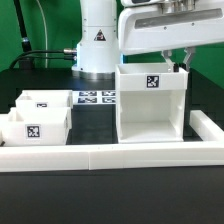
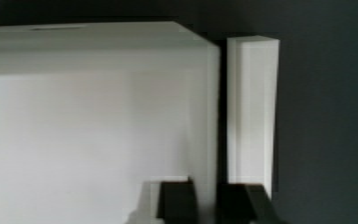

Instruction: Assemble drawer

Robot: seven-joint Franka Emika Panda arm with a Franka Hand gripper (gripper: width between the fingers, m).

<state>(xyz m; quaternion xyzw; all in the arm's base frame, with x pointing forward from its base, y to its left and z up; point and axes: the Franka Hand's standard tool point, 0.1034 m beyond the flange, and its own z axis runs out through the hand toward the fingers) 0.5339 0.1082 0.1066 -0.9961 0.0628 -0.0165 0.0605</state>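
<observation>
Exterior view: gripper (image 1: 180,58) above housing (image 1: 150,105) rim. Black-and-white square tags on housing, front tray (image 1: 33,126), rear tray (image 1: 43,102), marker board (image 1: 97,97); no legible text. Jaw state closed.

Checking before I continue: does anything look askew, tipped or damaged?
Nothing stands out. The housing stands upright behind the border wall. The near tray and far tray sit upright at the exterior view's left. The gripper is at the housing's top edge.
</observation>
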